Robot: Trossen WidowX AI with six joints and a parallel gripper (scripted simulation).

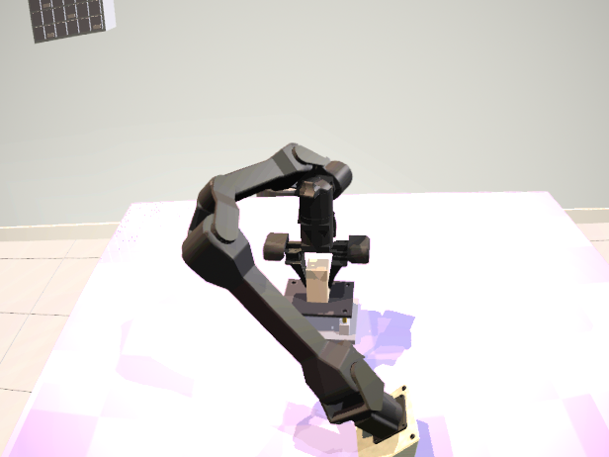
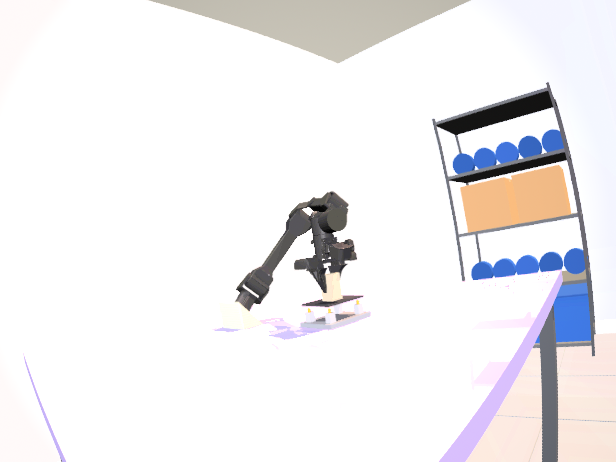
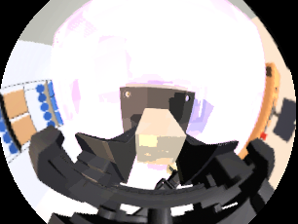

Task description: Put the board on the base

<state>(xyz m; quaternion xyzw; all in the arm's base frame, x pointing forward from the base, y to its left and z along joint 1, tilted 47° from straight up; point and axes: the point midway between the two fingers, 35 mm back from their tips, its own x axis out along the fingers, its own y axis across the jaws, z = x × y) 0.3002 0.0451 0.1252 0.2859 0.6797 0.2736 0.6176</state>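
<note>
Exterior view: the black board hangs just above the grey base, below the fingers, which pinch its square handle; pin alignment seems hard to judge. The arm arches over, gripper end downward.

Black jointed metal-look arm bent, elbow left of ctr in top view; black two-part fingers pt down nr ctr, partly closed, gripping.

We see: pale, pink-and-violet-tinted desk | directly on it: grey rectangular base with four posts | near it, cream-coloured block-like arm mount
</note>
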